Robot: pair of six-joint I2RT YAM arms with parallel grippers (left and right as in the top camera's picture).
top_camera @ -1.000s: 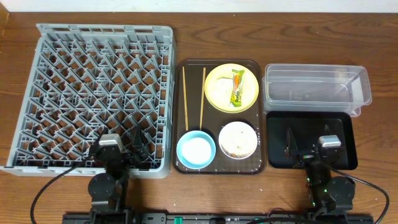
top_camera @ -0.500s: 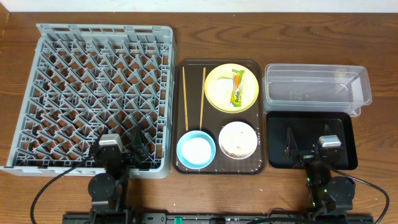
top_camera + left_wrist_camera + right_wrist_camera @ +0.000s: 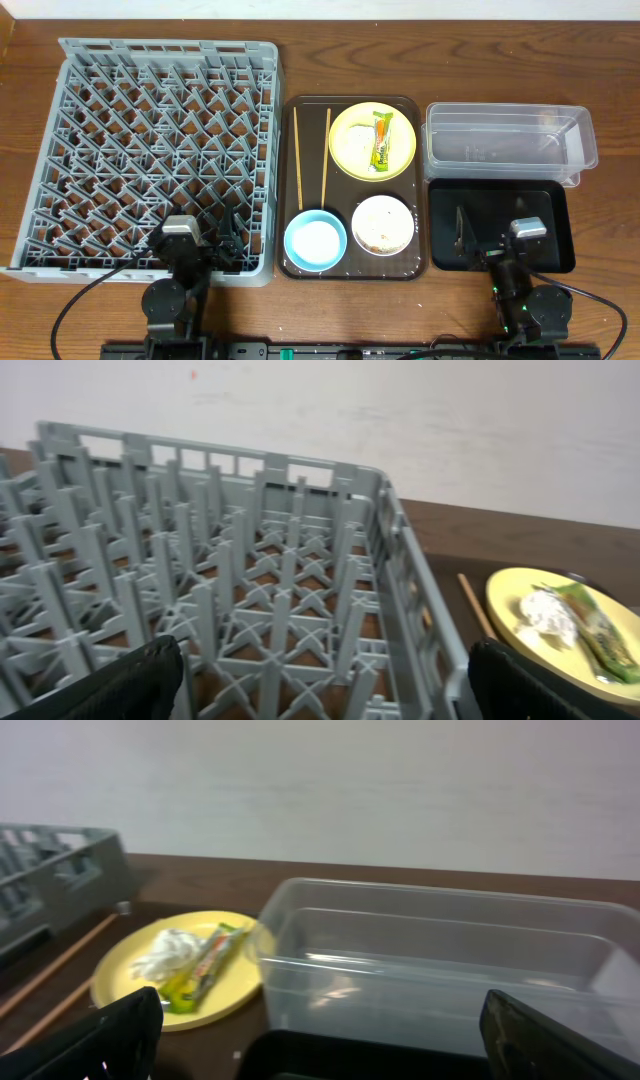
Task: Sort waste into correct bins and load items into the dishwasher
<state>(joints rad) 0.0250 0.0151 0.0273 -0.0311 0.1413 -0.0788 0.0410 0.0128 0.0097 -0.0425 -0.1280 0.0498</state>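
The yellow plate (image 3: 350,125) holds the green-and-orange wrapper (image 3: 381,142) and the white tissue (image 3: 352,147). The chopsticks (image 3: 325,158), the blue bowl (image 3: 315,240) and the white bowl (image 3: 381,224) with crumbs share the brown serving tray (image 3: 290,120). The grey rack (image 3: 150,140) is at the left. The clear container (image 3: 508,143) and the black tray (image 3: 545,200) are at the right. My left gripper (image 3: 195,242) (image 3: 320,690) is open and empty over the rack's near right corner. My right gripper (image 3: 495,240) (image 3: 320,1045) is open and empty over the black tray.
The left wrist view shows the rack's pegs (image 3: 250,560) and the plate (image 3: 510,595) to the right. The right wrist view shows the clear container (image 3: 440,970) straight ahead and the plate (image 3: 120,985) at the left.
My right gripper has edged a little to the left over the black tray. The left gripper has barely shifted. No object has moved.
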